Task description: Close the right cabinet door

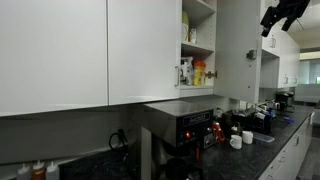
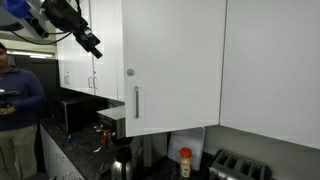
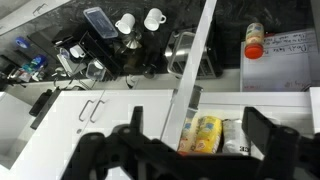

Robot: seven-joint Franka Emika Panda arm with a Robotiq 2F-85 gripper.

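The right cabinet door (image 1: 238, 50) is tall, narrow and glossy white, and it stands swung open beside the shelved cabinet body (image 1: 198, 40). Its short silver bar handle (image 1: 252, 55) sits low near one edge. The door also shows in an exterior view (image 2: 175, 65), with its handle (image 2: 137, 100) there too. The wrist view looks down on the door edge-on (image 3: 192, 70). My gripper (image 1: 283, 15) hangs high up, apart from the door on its outer side. It also shows in an exterior view (image 2: 88, 42). In the wrist view it (image 3: 198, 122) is open and empty.
Yellow bottles (image 3: 200, 135) stand on the cabinet shelf. A wide white door (image 1: 60, 50) is shut beside the cabinet. Below is a dark counter (image 1: 280, 135) with a black appliance (image 1: 185, 125) and white cups (image 3: 140, 20). A person (image 2: 15, 100) stands nearby.
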